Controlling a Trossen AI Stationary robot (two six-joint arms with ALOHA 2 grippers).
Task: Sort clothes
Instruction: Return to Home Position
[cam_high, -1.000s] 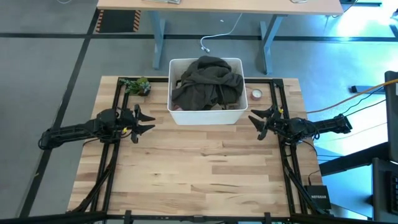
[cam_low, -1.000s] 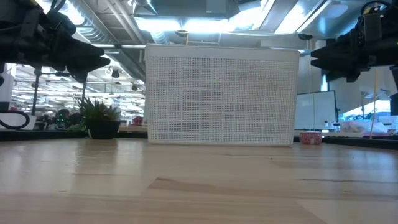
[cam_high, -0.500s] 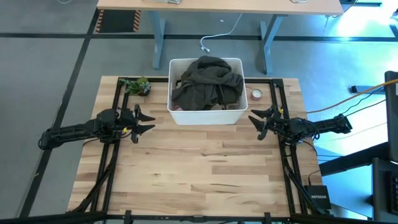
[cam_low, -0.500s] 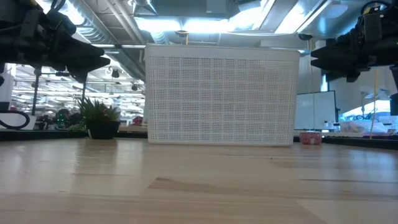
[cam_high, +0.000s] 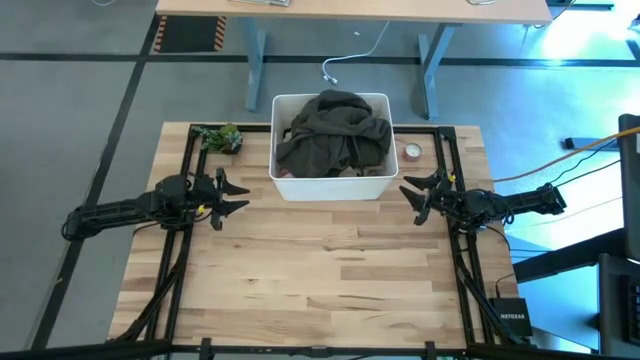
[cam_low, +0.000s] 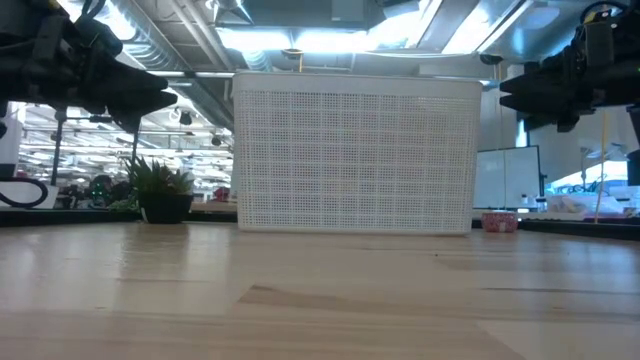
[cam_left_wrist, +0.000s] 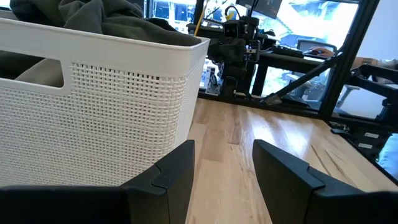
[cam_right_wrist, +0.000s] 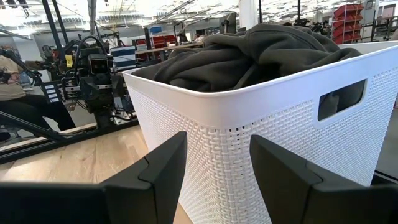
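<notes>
The clothes (cam_high: 333, 133) lie heaped in a white perforated bin (cam_high: 331, 186) at the table's far middle; a dark olive garment is on top and rises above the rim (cam_right_wrist: 261, 50), (cam_left_wrist: 93, 15). A pale piece shows at the bin's left inside (cam_high: 287, 134). My left gripper (cam_high: 238, 195) stands open at the table's left, level, beside the bin's near left corner. My right gripper (cam_high: 407, 196) stands open at the table's right, beside the bin's near right corner. Both have nothing between their fingers.
A small green plant in a pot (cam_high: 220, 138) stands left of the bin. A small red-and-white object (cam_high: 412, 152) lies right of it. Black frame rails (cam_high: 183, 260) run along both sides. Bare wood (cam_high: 320, 270) stretches from the bin to the near edge.
</notes>
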